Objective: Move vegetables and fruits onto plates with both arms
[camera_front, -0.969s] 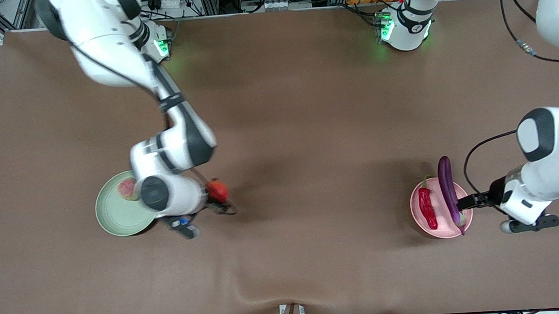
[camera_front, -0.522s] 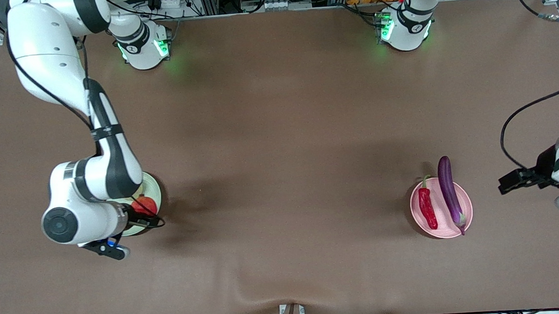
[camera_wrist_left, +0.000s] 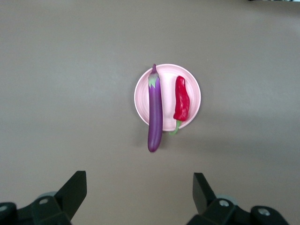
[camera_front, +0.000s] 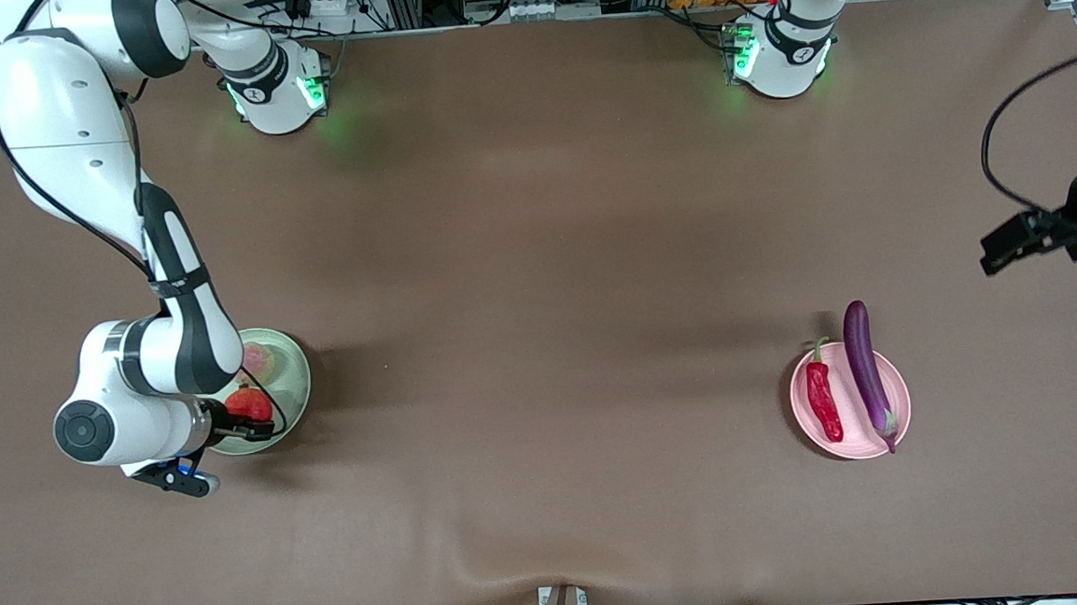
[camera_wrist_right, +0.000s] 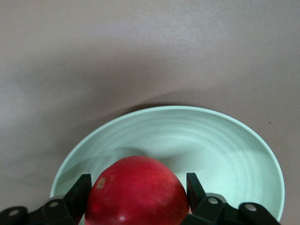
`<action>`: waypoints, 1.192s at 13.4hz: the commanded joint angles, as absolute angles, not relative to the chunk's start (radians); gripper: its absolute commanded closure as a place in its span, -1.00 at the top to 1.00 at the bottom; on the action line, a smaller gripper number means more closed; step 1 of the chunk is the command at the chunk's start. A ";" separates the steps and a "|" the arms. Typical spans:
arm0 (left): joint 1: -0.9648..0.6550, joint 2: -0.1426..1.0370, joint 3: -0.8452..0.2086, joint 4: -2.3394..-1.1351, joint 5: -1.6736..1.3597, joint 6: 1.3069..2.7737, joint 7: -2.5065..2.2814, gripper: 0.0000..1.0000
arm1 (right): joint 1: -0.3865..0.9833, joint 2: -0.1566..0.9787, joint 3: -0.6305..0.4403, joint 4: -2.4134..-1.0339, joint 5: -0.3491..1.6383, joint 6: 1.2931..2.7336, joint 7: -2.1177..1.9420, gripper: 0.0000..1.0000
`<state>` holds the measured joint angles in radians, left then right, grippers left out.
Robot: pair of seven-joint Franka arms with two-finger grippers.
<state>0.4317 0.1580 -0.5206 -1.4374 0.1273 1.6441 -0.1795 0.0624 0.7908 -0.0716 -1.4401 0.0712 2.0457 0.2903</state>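
While over plate, pomegranate between right tool's fingers

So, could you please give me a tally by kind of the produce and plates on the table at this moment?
Vegetables: 2, the eggplant and the chili pepper.
Fruits: 2, the red fruit in the right tool and the pinkish fruit.
Plates: 2, the pink plate and the green plate.
Total: 6.
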 commanded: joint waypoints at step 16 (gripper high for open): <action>-0.060 -0.104 -0.015 -1.565 0.003 1.456 -0.175 1.00 | -0.044 0.424 -0.051 -1.048 0.187 1.375 0.198 1.00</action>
<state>-0.0586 -0.0709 -0.0266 -1.5482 0.0154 1.4582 -0.1781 -0.0136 0.5288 -0.0687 -1.0100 0.1788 1.4471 0.2418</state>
